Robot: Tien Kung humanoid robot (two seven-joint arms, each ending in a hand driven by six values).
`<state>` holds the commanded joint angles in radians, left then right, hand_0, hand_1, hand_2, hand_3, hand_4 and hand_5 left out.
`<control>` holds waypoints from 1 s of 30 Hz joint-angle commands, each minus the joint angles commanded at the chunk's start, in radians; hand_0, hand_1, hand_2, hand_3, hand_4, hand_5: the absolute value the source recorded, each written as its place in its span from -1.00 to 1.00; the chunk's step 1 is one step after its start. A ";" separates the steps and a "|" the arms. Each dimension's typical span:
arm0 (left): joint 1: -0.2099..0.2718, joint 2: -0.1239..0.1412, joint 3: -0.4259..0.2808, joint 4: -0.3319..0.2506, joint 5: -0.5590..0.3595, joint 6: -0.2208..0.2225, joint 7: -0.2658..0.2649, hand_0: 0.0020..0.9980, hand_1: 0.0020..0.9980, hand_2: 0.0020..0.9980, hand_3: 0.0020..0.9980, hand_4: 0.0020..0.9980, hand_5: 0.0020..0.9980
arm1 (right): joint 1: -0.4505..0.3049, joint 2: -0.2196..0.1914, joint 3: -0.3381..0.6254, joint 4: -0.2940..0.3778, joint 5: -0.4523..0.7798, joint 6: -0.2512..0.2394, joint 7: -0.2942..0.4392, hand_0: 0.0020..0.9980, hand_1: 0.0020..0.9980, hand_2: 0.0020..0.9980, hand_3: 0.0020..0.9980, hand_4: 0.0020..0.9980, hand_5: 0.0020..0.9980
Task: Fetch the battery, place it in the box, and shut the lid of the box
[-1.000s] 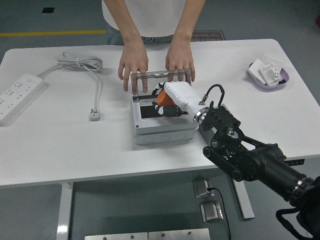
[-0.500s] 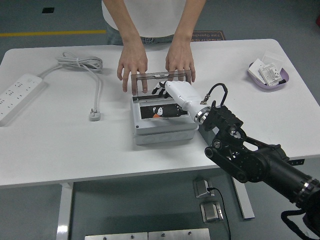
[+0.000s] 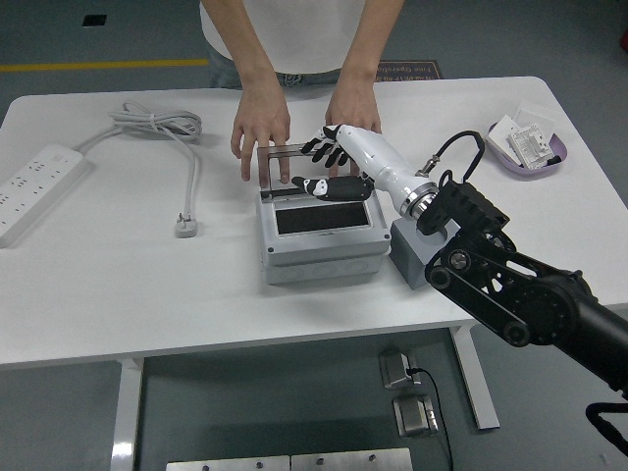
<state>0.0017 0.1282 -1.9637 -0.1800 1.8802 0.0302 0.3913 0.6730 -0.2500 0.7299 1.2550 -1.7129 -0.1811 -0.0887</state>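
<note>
Battery no longer visible: we judge it's inside the box [image 3: 319,228], orange gone from the hand since a second ago. Right hand [image 3: 332,167] has lifted out to the lid [image 3: 309,162], fingers spread, clamped on nothing, thumb at the lid's edge. Lid upright, a person's hands [image 3: 263,123] steadying it. Placing looks done; closing remains. Left hand not seen.
</note>
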 joint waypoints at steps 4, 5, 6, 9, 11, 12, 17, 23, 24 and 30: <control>-0.002 0.003 -0.003 0.000 0.005 0.000 0.002 0.32 0.35 0.36 0.53 0.56 -0.09 | 0.027 -0.003 -0.003 -0.028 0.025 0.009 0.002 -0.03 0.03 0.21 0.31 0.66 -0.04; -0.002 0.003 -0.003 0.000 0.006 0.000 0.003 0.32 0.35 0.36 0.53 0.56 -0.09 | 0.034 -0.002 -0.006 -0.038 0.030 0.011 0.004 -0.03 0.03 0.21 0.31 0.66 -0.04; -0.003 0.004 -0.004 0.000 0.007 0.000 0.003 0.32 0.35 0.36 0.53 0.56 -0.09 | 0.045 0.000 -0.010 -0.053 0.038 0.012 0.006 -0.03 0.03 0.21 0.31 0.66 -0.04; -0.005 0.006 -0.003 0.000 0.010 -0.001 0.005 0.32 0.35 0.36 0.53 0.56 -0.09 | 0.082 0.008 -0.025 -0.103 0.063 0.016 0.013 -0.04 0.03 0.21 0.31 0.64 -0.05; -0.006 0.007 -0.002 0.000 0.012 -0.001 0.005 0.32 0.35 0.36 0.53 0.56 -0.09 | 0.106 0.013 -0.033 -0.134 0.078 0.020 0.016 -0.04 0.03 0.21 0.31 0.64 -0.05; -0.006 0.008 -0.002 0.000 0.013 -0.001 0.005 0.32 0.35 0.36 0.53 0.56 -0.09 | 0.119 0.016 -0.037 -0.152 0.084 0.022 0.018 -0.04 0.03 0.21 0.31 0.64 -0.05; -0.005 0.008 0.001 0.000 0.016 -0.002 0.006 0.32 0.35 0.36 0.53 0.55 -0.09 | 0.168 0.028 -0.039 -0.207 0.076 0.045 0.013 -0.04 0.03 0.21 0.31 0.64 -0.05; -0.001 0.009 0.002 0.000 0.020 -0.002 0.010 0.32 0.35 0.36 0.53 0.55 -0.09 | 0.205 0.024 -0.041 -0.224 0.075 0.068 0.004 -0.03 0.02 0.22 0.30 0.64 -0.05; -0.002 0.009 0.003 0.000 0.021 -0.003 0.010 0.32 0.35 0.36 0.53 0.55 -0.09 | 0.209 0.025 -0.044 -0.233 0.082 0.068 0.007 -0.03 0.02 0.22 0.30 0.64 -0.05; -0.009 0.010 0.009 0.000 0.025 -0.005 0.005 0.32 0.35 0.36 0.53 0.55 -0.09 | 0.212 0.046 -0.048 -0.305 0.120 0.056 0.039 -0.03 0.02 0.22 0.31 0.64 -0.04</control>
<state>-0.0069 0.1386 -1.9551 -0.1800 1.9057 0.0249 0.3961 0.8847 -0.2042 0.6819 0.9498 -1.5926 -0.1249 -0.0496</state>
